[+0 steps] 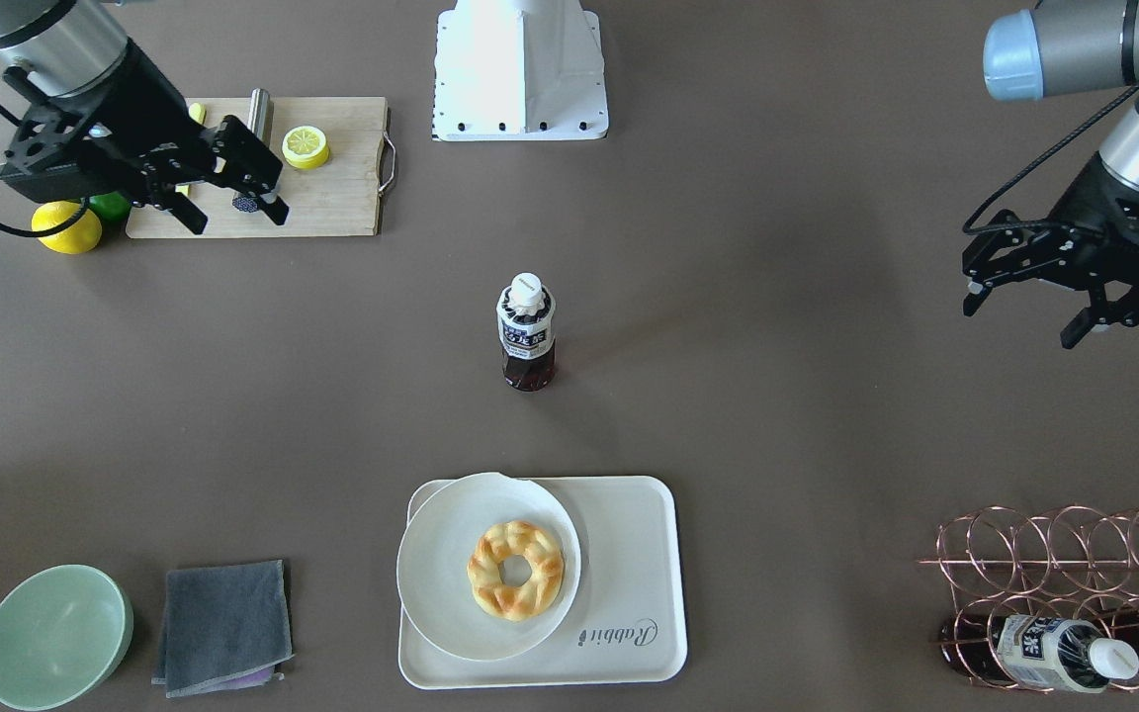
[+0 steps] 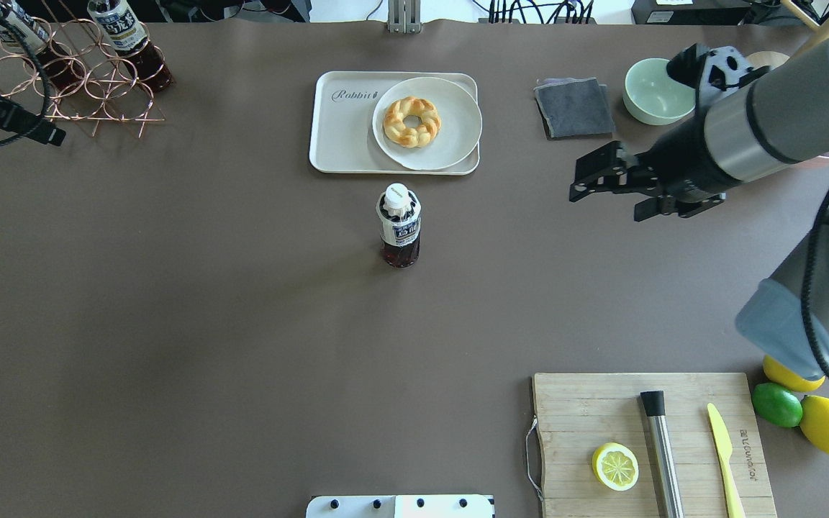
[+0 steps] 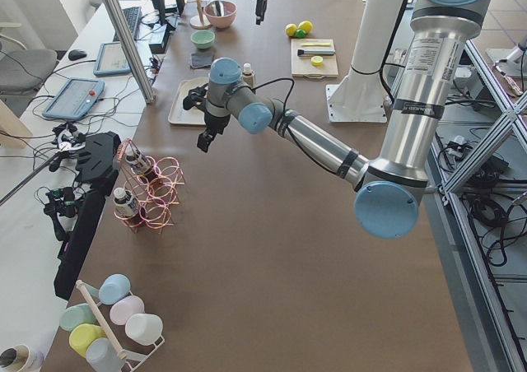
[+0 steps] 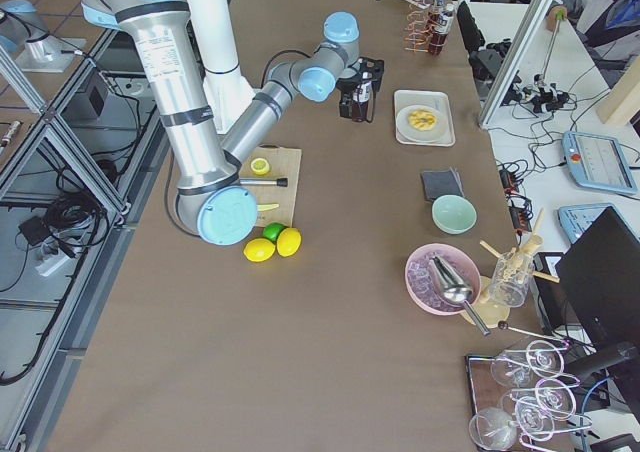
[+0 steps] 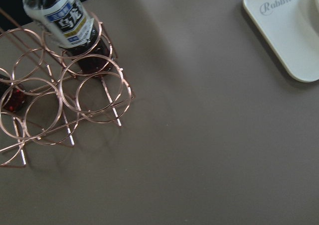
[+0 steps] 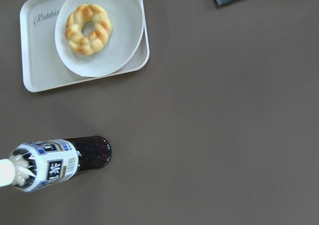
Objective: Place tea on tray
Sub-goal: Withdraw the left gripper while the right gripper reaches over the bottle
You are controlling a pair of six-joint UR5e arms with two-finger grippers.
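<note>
Tea (image 1: 527,331) stood upright on the bare tabletop (image 1: 777,415), mid-table, near the tray (image 1: 634,554) but not on it. A plate (image 1: 451,554) with a donut (image 1: 515,570) filled the tray's end away from the script. My right end effector (image 1: 233,210) hung wide open and empty, off to one side of the tea. The left end effector (image 1: 1021,318) was also spread wide, holding nothing, over by the rack (image 1: 1054,564).

In the right wrist view the white screw cap (image 6: 4,171) of the small clear plastic bottle of dark brown tea (image 6: 55,165) runs off the left edge, while the round white plate (image 1: 441,554) hides roughly half the floor of the cream-white rectangular plastic tray (image 1: 629,574).
</note>
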